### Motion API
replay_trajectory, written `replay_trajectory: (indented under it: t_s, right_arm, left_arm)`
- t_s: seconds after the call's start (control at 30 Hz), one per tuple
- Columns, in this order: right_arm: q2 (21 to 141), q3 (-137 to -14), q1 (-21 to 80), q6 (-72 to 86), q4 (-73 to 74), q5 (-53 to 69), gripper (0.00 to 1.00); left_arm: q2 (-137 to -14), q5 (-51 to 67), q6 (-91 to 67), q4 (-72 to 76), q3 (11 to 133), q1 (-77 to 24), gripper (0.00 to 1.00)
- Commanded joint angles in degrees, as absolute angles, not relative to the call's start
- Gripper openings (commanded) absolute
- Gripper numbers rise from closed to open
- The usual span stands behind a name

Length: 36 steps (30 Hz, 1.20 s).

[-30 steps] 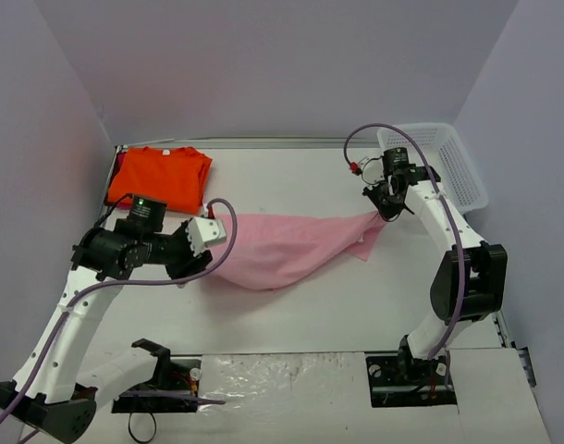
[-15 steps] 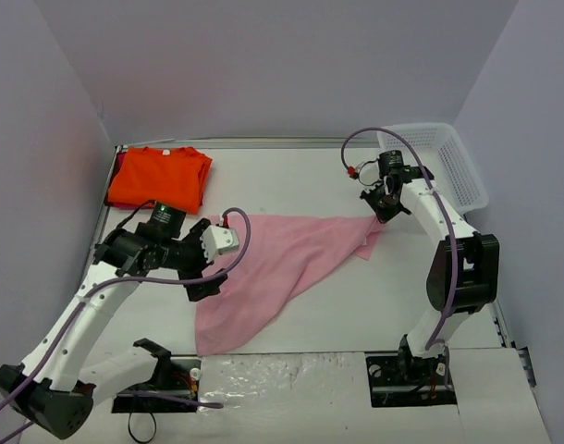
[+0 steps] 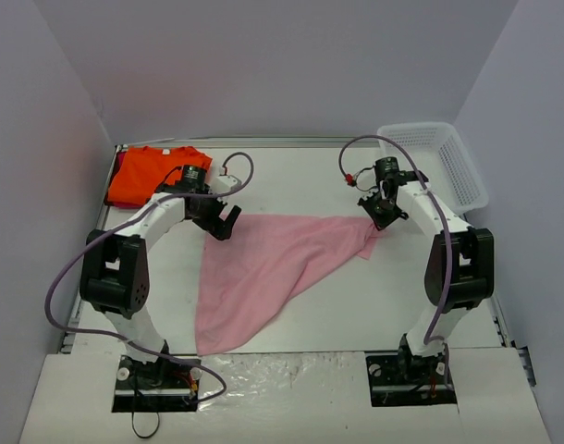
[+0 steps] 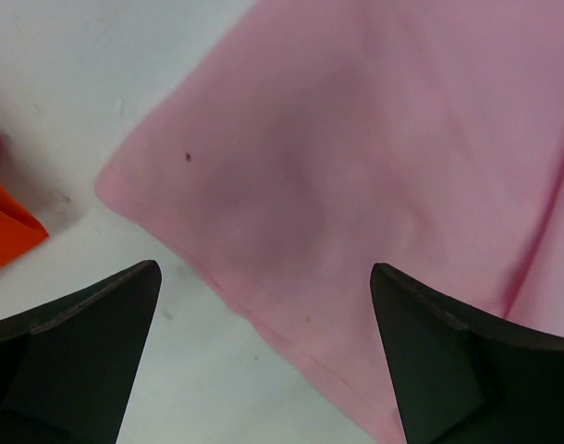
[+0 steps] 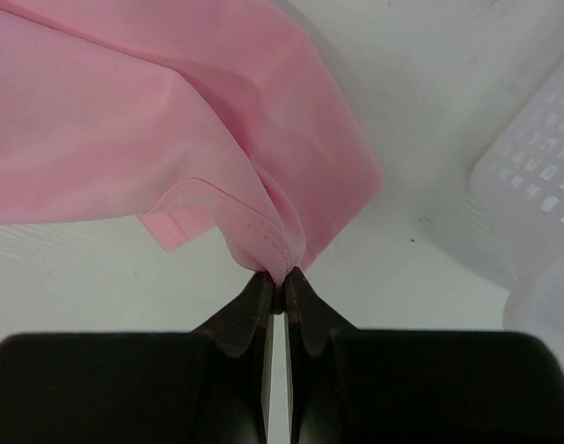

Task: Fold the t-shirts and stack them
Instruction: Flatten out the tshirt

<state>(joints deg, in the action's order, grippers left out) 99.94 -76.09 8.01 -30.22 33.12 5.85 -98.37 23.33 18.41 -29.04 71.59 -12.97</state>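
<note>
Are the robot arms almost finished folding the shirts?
About halfway. The orange shirt looks folded, lying at the far left corner. The pink shirt lies loose, not folded; the right pincer pinches one edge, and the left pincer is open above another corner. Folding and stacking it is left.

Top view: bright, even, soft light from overhead. The white counter (image 3: pixel 356 296) is nearly washed out and the walls (image 3: pixel 263 74) carry a lilac cast. Shadows are faint and short. A crinkled strip (image 3: pixel 282 370) at 6 o'clock throws patchy glare. Focus is sharp throughout, with little bending at the edges.

Left wrist view: the left claw (image 4: pixel 263 273), at 5 and 7 o'clock, is featureless black with soft edges. The pink shirt (image 4: pixel 356 166) is mildly blurred, with a dim shadow at centre.

Right wrist view: the right claw (image 5: pixel 277 282) at 6 o'clock is underexposed. The shirt folds are crisp. The basket (image 5: pixel 541 213) at 3 o'clock is bleached and hazy.
</note>
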Motion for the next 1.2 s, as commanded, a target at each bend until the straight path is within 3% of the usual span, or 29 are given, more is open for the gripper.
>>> replay_trajectory:
  t_s: [0.0,0.23,0.53,0.67,0.77,0.8,0.87,0.9,0.93,1.17]
  right_arm:
    - [100.46,-74.71,8.53,-30.06,33.31,5.89,0.00]
    - [101.34,-73.92,8.53,-29.97,32.70,6.24,0.00]
    - [102.74,-73.74,8.79,-29.80,32.26,6.06,0.00]
    - [103.27,-73.56,8.88,-29.44,31.99,5.98,0.00]
    - [103.27,-73.39,8.96,-29.18,31.55,5.98,0.00]
    - [103.36,-73.30,8.96,-29.09,31.47,5.98,0.00]
    - [103.45,-73.21,8.96,-28.83,31.20,5.98,0.00]
    - [103.53,-73.21,8.96,-28.83,31.29,5.98,0.00]
    - [103.54,-73.21,8.96,-28.74,31.20,5.98,0.00]
    - [102.92,-75.32,8.96,-28.30,31.29,4.13,0.00]
  left_arm:
    - [-101.23,21.35,17.40,-23.21,77.07,-11.96,0.97]
    - [-108.71,24.24,16.44,-23.29,82.87,-9.67,0.97]
    - [-114.08,30.49,23.19,-28.91,87.19,-6.95,0.82]
    - [-115.57,32.16,27.59,-33.82,89.46,-6.77,0.56]
    - [-116.28,33.39,29.79,-36.29,89.74,-6.77,0.44]
    - [-116.28,34.01,29.97,-36.56,89.65,-6.85,0.33]
    - [-116.63,34.28,30.58,-37.26,89.56,-6.85,0.24]
    - [-116.80,34.19,30.59,-37.27,89.30,-6.86,0.11]
    - [-116.89,33.93,30.59,-37.27,89.12,-6.77,0.04]
    - [-113.30,23.75,24.27,-30.95,87.63,-6.68,0.02]
